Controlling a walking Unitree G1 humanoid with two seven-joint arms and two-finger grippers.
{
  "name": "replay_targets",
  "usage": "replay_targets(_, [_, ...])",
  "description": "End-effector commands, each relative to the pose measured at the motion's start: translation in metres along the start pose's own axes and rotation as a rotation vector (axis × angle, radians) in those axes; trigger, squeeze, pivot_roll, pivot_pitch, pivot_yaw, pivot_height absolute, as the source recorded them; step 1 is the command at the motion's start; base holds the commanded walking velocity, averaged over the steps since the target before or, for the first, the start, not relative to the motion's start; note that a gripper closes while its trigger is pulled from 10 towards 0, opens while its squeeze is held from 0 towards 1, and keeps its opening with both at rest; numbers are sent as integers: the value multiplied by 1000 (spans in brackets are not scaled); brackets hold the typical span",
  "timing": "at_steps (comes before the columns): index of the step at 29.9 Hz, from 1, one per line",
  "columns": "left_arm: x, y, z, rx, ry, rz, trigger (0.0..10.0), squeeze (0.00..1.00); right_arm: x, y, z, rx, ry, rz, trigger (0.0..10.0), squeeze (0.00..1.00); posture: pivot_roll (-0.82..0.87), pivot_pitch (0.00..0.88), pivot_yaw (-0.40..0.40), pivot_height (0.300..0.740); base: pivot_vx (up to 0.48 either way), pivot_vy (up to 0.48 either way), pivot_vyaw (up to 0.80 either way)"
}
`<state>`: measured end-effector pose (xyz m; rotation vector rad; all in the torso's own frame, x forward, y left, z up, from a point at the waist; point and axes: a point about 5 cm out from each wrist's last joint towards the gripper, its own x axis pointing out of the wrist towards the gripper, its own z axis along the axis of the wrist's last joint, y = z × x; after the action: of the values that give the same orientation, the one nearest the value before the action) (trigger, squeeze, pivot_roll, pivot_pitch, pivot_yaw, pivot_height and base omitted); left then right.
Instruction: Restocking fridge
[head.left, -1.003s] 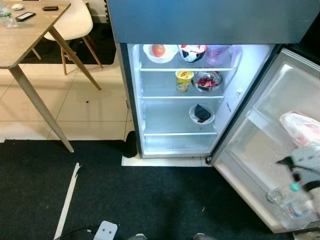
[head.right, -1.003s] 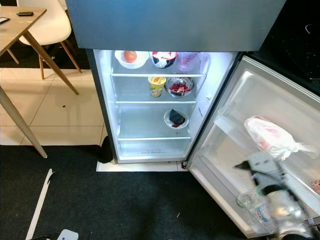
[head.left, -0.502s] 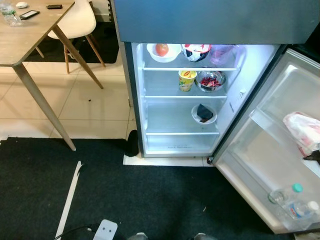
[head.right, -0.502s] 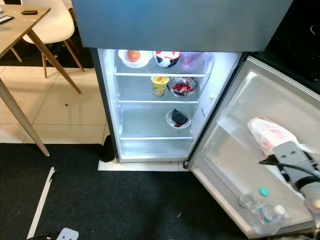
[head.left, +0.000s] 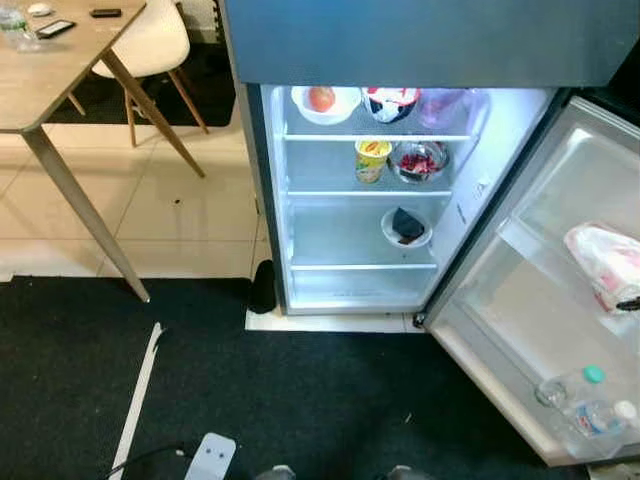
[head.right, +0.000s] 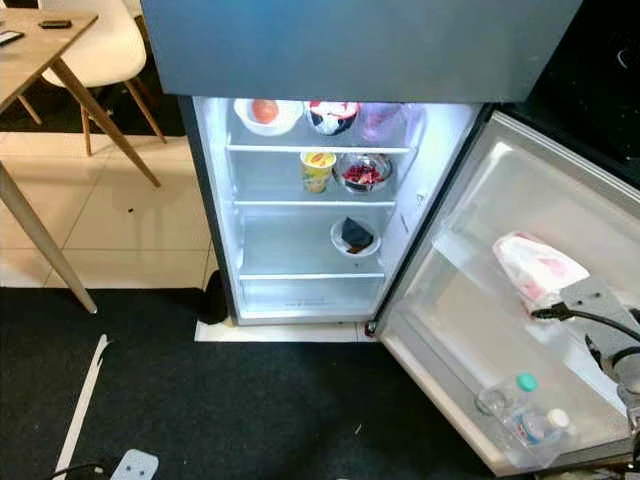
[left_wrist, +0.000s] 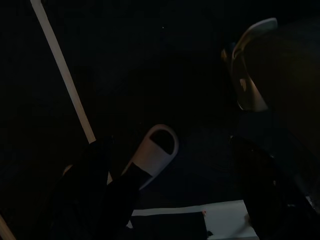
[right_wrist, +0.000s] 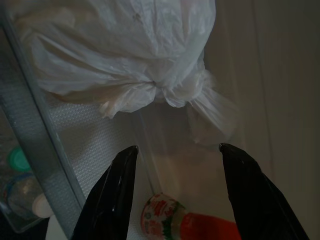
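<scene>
The right gripper (right_wrist: 175, 165) hangs at the open fridge door (head.right: 500, 290) on the near right, its two black fingers (right_wrist: 112, 195) spread wide with nothing between them; they point at the knotted white bag (right_wrist: 125, 55) resting in the door's upper shelf, close beneath the knot but not touching it as far as can be seen. Past the fingers, on the same door shelf, lies a bottle with a red label (right_wrist: 190, 225). In the eye views the right arm (head.right: 600, 320) sits just right of the bag (head.right: 535, 268), and two clear water bottles (head.right: 520, 410) lie in the door's near bottom bin. A second ago the arm was down over those bottles; since then it has risen to the bag, and the bottles rest alone in the bin. The left gripper (left_wrist: 165, 190) hangs idle over the dark carpet (head.left: 200, 380) at the near left, its view very dark; the fingers stand apart, holding nothing, with a white slipper (left_wrist: 152, 152) and a white strip (left_wrist: 60, 70) on the floor beyond them. Farther off, the lit fridge (head.left: 360, 200) stands open: a plate (head.left: 406, 228) on the lower shelf, a yellow cup (head.left: 372, 160) and a bowl of red food (head.left: 420, 162) on the middle one, a bowl holding an orange fruit (head.left: 321, 100) on the top. At the far left are a wooden table (head.left: 50, 70) and a white chair (head.left: 150, 45).
</scene>
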<state>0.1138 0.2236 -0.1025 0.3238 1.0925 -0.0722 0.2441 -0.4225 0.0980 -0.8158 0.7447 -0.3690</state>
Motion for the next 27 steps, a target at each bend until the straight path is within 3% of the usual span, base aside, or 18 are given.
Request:
replay_targets(1, [-2, 2, -9, 1, 28, 5, 10000, 0, -1, 16, -13, -29, 63, 105, 10000, 0, -48, 105, -43, 740, 0, 0, 0])
replay_targets(7, [-2, 2, -10, 3, 31, 4, 10000, 0, -1, 24, -5, -43, 12, 204, 10000, 0, -57, 109, -41, 740, 0, 0, 0])
replay_targets(12, [-2, 1, -9, 10, 30, -3, 10000, 0, -2, 30, 14, -67, -120, 306, 10000, 0, -65, 110, -41, 740, 0, 0, 0])
replay_targets(13, [-2, 0, -9, 11, 29, -5, 10000, 0, -5, 32, 24, -78, -196, 342, 10000, 0, -66, 110, -42, 740, 0, 0, 0])
replay_targets(14, [-2, 0, -9, 11, 29, -5, 10000, 0, -5, 32, 24, -78, -196, 342, 10000, 0, -66, 110, -42, 740, 0, 0, 0])
replay_targets(15, [-2, -1, -9, 12, 28, -7, 10000, 0, -8, 33, 37, -61, -287, 390, 10000, 0, -68, 111, -42, 740, 0, 0, 0])
replay_targets(16, [-2, -1, -9, 12, 28, -7, 10000, 0, -8, 33, 37, -61, -287, 390, 10000, 0, -68, 111, -42, 740, 0, 0, 0])
replay_targets(18, [-2, -2, -8, 14, 29, -11, 10000, 0, -21, 21, 72, -17, -489, 429, 10000, 0, -76, 111, -41, 740, 0, 0, 0])
replay_targets(22, [-2, -4, -8, 15, 30, -13, 10000, 0, -32, 10, 95, -1, -604, 438, 10000, 0, -77, 111, -42, 740, 0, 0, 0])
replay_targets(24, [-2, -5, -8, 17, 32, -14, 10000, 0, -47, -5, 122, -2, -731, 439, 10000, 0, -75, 110, -47, 740, 0, 0, 0])
replay_targets(27, [-2, -5, -8, 17, 32, -14, 10000, 0, -59, -14, 139, -7, -816, 426, 10000, 0, -74, 110, -49, 740, 0, 0, 0])
